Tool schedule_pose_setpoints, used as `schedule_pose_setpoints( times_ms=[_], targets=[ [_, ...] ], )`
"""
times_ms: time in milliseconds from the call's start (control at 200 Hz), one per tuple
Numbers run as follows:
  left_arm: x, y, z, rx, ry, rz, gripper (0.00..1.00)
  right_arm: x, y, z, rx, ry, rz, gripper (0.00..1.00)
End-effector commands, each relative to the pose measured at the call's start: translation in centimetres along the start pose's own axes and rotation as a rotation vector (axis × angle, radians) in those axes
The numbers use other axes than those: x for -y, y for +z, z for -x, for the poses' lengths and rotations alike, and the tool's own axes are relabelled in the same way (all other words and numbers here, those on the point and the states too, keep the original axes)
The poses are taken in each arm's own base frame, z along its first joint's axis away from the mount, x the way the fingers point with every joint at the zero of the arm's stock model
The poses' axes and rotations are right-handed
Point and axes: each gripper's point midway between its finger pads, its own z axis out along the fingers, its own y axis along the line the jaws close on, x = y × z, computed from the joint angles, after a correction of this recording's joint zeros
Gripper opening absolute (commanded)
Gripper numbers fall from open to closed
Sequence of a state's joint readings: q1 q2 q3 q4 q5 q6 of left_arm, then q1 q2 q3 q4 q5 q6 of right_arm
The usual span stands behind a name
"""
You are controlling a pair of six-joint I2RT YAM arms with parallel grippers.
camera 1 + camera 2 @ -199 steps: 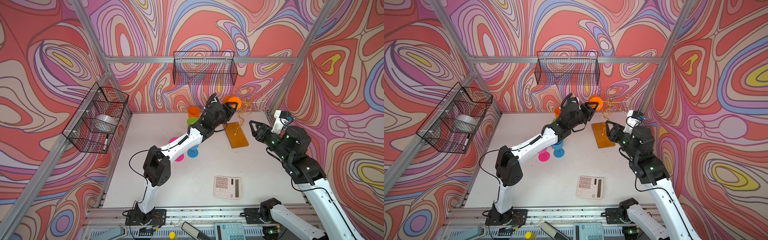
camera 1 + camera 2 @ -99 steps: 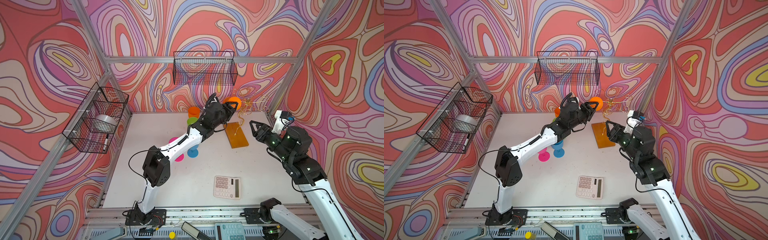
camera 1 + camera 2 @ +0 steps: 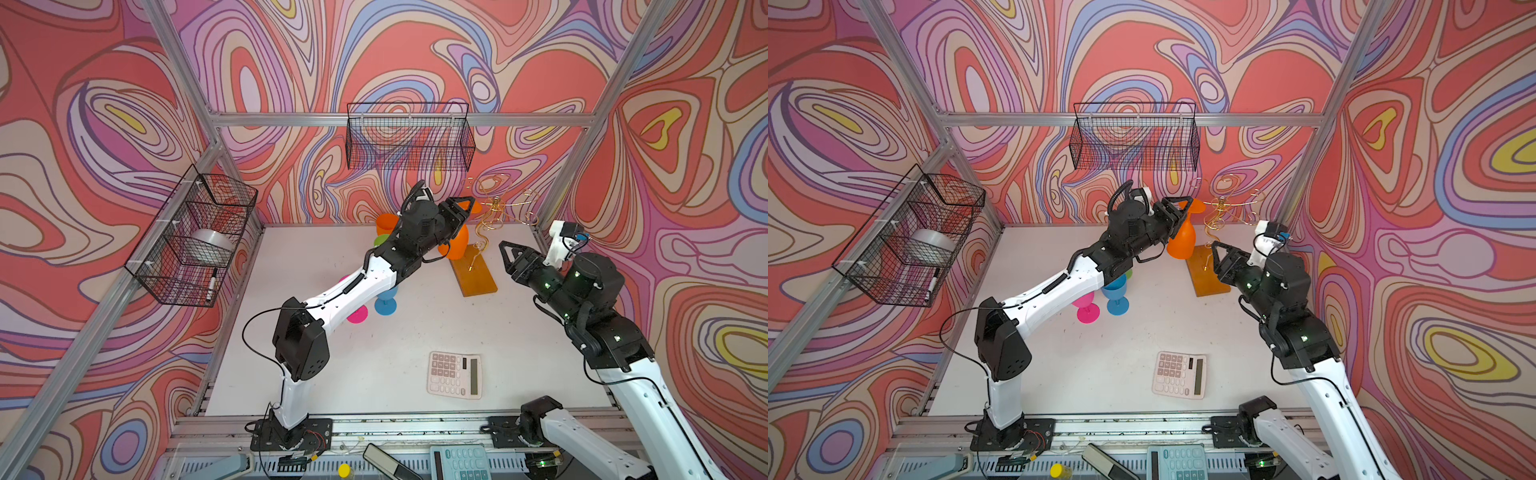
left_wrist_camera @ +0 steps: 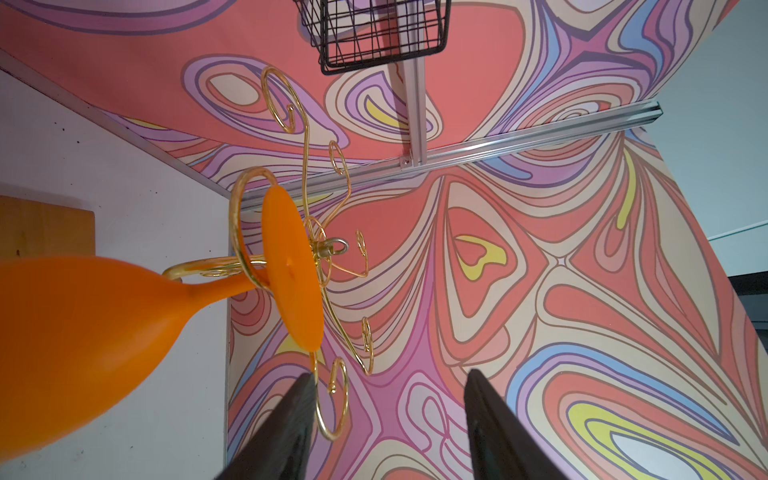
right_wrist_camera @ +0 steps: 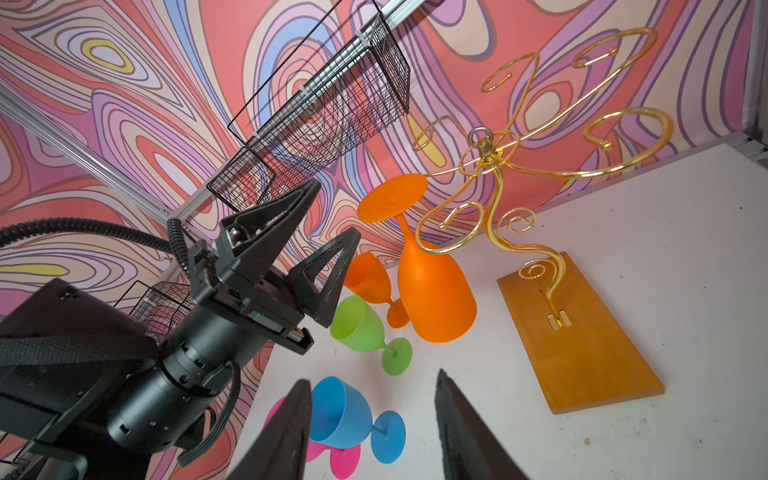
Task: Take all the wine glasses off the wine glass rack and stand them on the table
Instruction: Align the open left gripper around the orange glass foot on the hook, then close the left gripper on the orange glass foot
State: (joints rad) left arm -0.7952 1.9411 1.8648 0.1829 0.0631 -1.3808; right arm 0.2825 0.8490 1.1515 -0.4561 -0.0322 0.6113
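Swirled walls of pink, orange and lilac around a white tabletop (image 3: 316, 374). Far left, on the side wall: a black mesh basket (image 3: 191, 237), with a silver roll (image 3: 208, 245) and a marker (image 3: 212, 284) inside. Further in, on the table beneath the left arm: a pink glass (image 3: 1088, 311) and a blue glass (image 3: 1116, 295), upright and close together. Behind those, toward the back wall: a green glass (image 5: 365, 328) and a small orange glass (image 5: 370, 278), also on their feet. Higher up, on the back wall: a second mesh basket (image 3: 409, 137).

Next, the left gripper (image 5: 334, 212): raised to the level of the rack's arms, fingers apart, nothing between them. Sits near the foot of the wine glass (image 5: 436, 291) without clamping it.

Wine glass: large, orange, upside down. Hangs by its stem in one curled arm on the left side of the wine glass rack (image 3: 476, 276), foot resting on top of the curl, bowl dangling well above the table, high over the back end of the base. Not yet off the rack.

Rack itself: thin gold wire, wavy stem, curled arms spreading out, flat amber base, near the back right corner. Toward the front edge, well apart from all this: a pale calculator (image 3: 455, 374), lying flat.

Rightmost, the right gripper (image 3: 509, 253): just beside the base, aimed toward the rack, fingers apart, holding nothing.
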Motion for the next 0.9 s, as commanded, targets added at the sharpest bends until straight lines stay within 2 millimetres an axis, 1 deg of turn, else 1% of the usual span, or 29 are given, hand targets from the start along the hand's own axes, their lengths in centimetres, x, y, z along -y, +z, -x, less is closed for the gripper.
schedule_pose_setpoints(
  times_ms=[0,145,305,416,506,676,896],
  targets=[
    [1.2,-1.1,0.1,-0.002,0.002,-0.023,0.58,-0.1,-0.6,0.8,0.043,-0.009,0.005,0.51],
    [0.6,-1.3,0.1,0.001,-0.009,0.004,0.54,0.1,-0.7,0.8,0.047,-0.008,0.0,0.51],
    [-1.0,-0.9,0.0,-0.004,-0.039,0.049,0.52,0.2,-0.8,0.7,0.048,-0.007,-0.003,0.51],
    [-2.0,-0.6,0.1,-0.002,-0.056,0.067,0.51,0.3,-0.9,0.6,0.05,-0.007,-0.005,0.51],
    [-2.3,-0.3,0.2,-0.003,-0.066,0.066,0.52,0.3,-1.0,0.6,0.05,-0.007,-0.007,0.51],
    [-2.1,0.2,0.5,0.007,-0.078,0.038,0.52,0.3,-1.1,0.6,0.052,-0.011,-0.006,0.51],
    [-2.4,0.9,0.4,0.001,-0.078,0.052,0.53,0.4,-1.0,0.5,0.052,-0.015,-0.011,0.51]
  ],
)
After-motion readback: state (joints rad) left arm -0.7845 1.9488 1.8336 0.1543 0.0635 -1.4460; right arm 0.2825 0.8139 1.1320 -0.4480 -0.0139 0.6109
